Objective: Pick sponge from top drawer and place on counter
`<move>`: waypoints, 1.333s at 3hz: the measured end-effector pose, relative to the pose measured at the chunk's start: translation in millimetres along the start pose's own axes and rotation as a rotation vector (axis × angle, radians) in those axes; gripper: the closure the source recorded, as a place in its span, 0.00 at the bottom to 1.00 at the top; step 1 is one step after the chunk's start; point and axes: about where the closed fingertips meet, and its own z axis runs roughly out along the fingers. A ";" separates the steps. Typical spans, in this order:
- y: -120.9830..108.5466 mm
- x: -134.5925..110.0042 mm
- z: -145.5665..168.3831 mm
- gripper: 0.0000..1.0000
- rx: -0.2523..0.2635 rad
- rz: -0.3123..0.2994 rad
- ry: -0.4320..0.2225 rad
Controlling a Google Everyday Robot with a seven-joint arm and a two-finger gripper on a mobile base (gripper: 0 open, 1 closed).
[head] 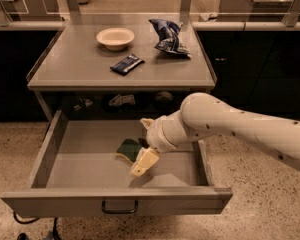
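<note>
While the gripper point(143, 163) sits just beside the sponge point(128, 149) in the top drawer point(80, 165) (apart or together, I cannot tell), centring over the sponge before clamping seems wise.

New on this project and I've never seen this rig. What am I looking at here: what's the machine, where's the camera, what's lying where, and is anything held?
There is one camera, looking down from in front of the furniture; its mount is not on record. The white arm entering from the right belongs to a mobile robot with a single arm. Its tip is a two-finger gripper, reaching down into the open top drawer, right next to the sponge. The green and yellow sponge lies on the drawer floor; nothing looks lifted, and I cannot tell whether there is contact. On the counter above sit a pale bowl, a flat dark blue packet and a crumpled blue bag.
</note>
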 end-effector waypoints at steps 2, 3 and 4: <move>-32.6 -21.3 54.9 0.00 -0.030 0.066 -0.100; -35.2 -22.9 70.8 0.00 0.051 0.068 -0.027; -41.9 -22.2 57.3 0.00 0.206 -0.019 0.082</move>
